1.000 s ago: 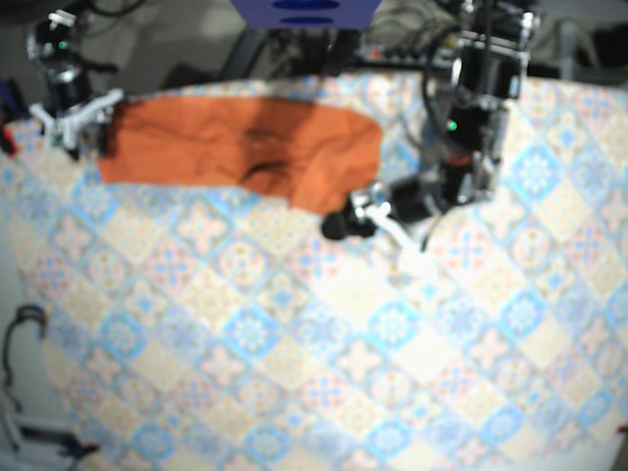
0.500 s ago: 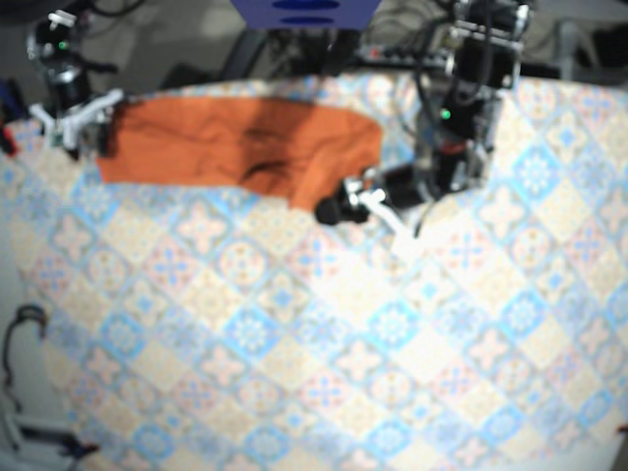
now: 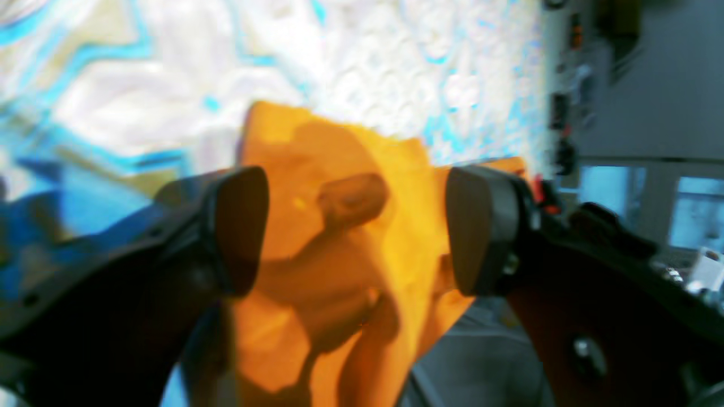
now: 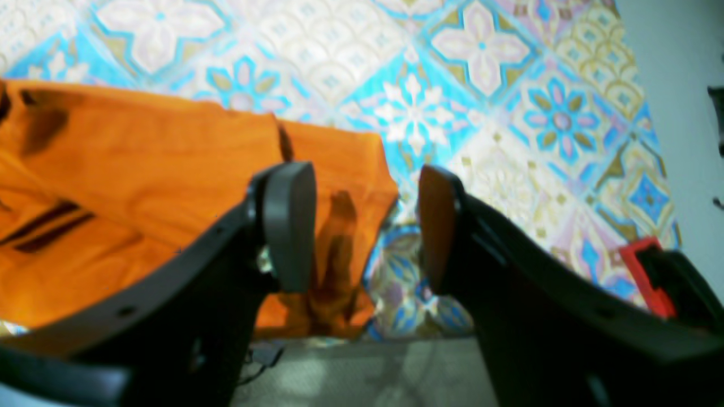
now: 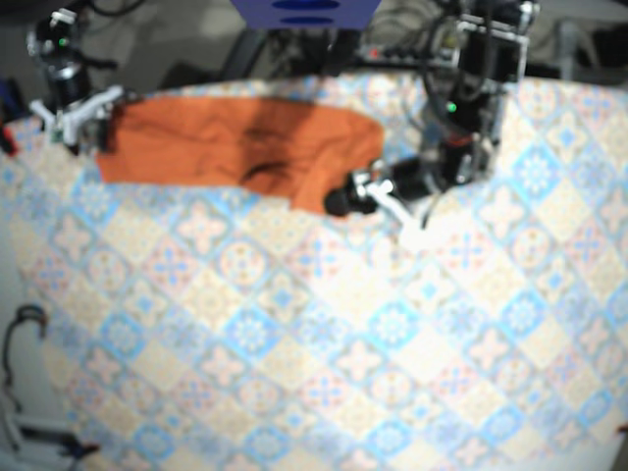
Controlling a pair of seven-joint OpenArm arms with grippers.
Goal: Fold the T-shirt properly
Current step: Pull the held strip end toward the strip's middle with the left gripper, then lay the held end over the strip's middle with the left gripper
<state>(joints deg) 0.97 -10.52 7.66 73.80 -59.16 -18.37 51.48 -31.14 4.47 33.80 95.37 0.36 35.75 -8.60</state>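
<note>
An orange T-shirt (image 5: 235, 142) lies folded into a long band along the far side of the table. My left gripper (image 5: 340, 202) sits at the band's lower right corner. In the left wrist view that gripper (image 3: 356, 232) is open, and wrinkled orange cloth (image 3: 339, 237) fills the gap between its dark pads (image 3: 237, 243). My right gripper (image 5: 77, 120) hangs at the shirt's left end. The right wrist view shows it (image 4: 362, 226) open over the shirt's corner (image 4: 334, 169), with one finger (image 4: 288, 220) above the cloth and the other above the tablecloth.
A patterned blue and cream tablecloth (image 5: 294, 324) covers the table. Its far edge runs just behind the shirt, with dark equipment and a blue object (image 5: 304, 10) beyond. Cables (image 5: 20, 334) hang off the left side. The grey floor (image 4: 362, 373) shows past the table's edge.
My left gripper has shifted a little up and to the right along the shirt's lower right corner. The right gripper has stayed at the left end. The shirt's outline looks the same.
</note>
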